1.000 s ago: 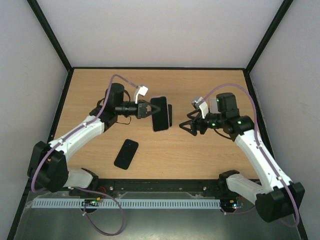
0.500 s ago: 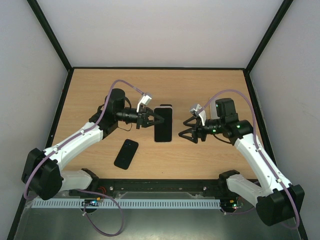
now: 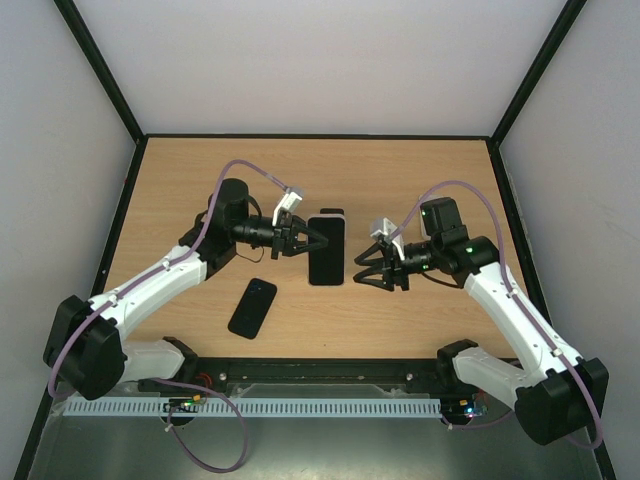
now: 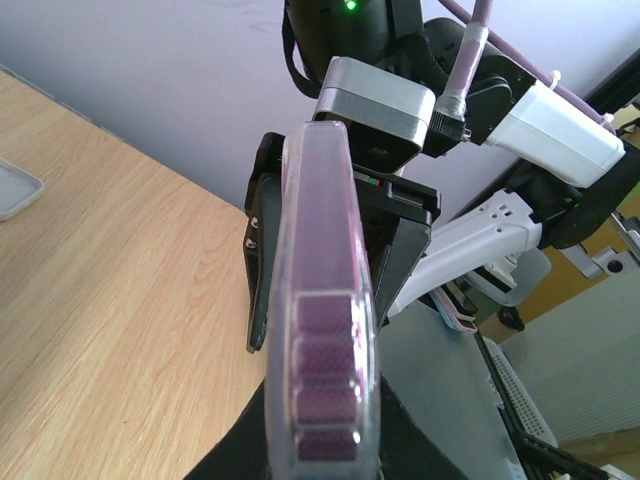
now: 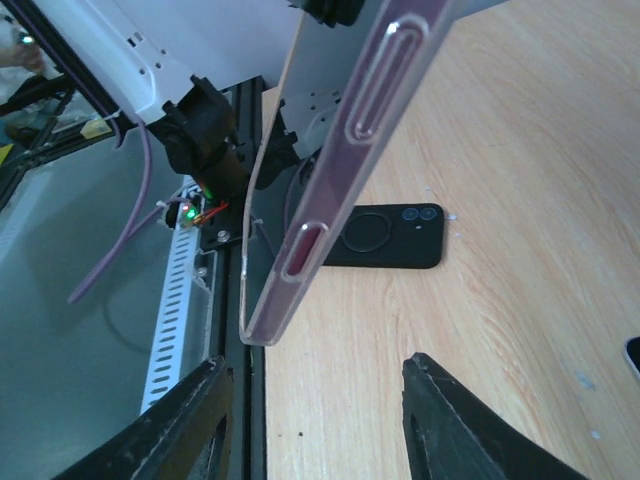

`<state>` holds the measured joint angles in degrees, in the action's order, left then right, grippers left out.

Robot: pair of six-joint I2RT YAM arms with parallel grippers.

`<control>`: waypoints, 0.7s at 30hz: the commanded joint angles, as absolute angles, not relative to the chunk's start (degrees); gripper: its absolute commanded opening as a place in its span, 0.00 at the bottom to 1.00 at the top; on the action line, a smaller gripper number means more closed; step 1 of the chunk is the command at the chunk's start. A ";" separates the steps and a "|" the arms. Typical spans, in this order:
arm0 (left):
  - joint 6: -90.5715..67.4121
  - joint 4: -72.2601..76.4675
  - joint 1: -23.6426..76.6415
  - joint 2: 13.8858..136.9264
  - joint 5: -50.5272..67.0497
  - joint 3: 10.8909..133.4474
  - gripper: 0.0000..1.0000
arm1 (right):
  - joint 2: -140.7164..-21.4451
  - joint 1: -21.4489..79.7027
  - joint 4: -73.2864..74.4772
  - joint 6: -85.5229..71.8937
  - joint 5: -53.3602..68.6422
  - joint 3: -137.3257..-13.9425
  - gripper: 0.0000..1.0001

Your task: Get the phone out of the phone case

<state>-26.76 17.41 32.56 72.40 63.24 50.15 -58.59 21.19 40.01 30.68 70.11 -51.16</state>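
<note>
Clear plastic phone case (image 3: 327, 250), dark-faced, hangs above the worktop's (image 3: 420, 180) middle, its left edge clamped in my left claw (image 3: 308, 244). My right claw (image 3: 357, 273) hovers just beside it, fingers apart, holding nothing.

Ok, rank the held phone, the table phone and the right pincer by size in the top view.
1. Held phone: largest, though it hangs above the table, nearer the camera.
2. Table phone: slightly smaller, so the gap between these two is unsure.
3. Right pincer: smallest.
</note>
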 commanded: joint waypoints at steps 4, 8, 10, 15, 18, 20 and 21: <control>-29.12 23.93 32.27 72.11 66.79 49.85 0.03 | -61.08 25.89 42.39 34.82 72.49 -53.96 0.45; -28.57 23.73 32.30 71.42 67.04 49.57 0.03 | -62.01 27.32 44.31 36.90 72.59 -54.76 0.45; -28.56 23.73 32.26 71.45 67.21 49.58 0.03 | -62.26 27.79 44.52 37.38 72.61 -54.84 0.44; -29.08 24.03 32.29 71.90 67.81 49.44 0.03 | -63.31 28.86 44.94 38.60 71.67 -55.21 0.35; -30.01 25.37 32.37 72.00 68.45 49.10 0.03 | -63.46 29.14 45.33 39.67 71.40 -55.45 0.34; -30.14 25.57 32.42 72.11 68.59 49.05 0.03 | -63.59 29.26 45.47 39.90 71.37 -55.78 0.34; -30.12 25.58 32.47 72.10 68.62 49.07 0.03 | -63.67 29.30 45.52 39.90 71.37 -55.95 0.33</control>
<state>-29.41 21.12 32.56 72.64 66.26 49.28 -63.48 28.73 43.90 37.89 71.13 -53.76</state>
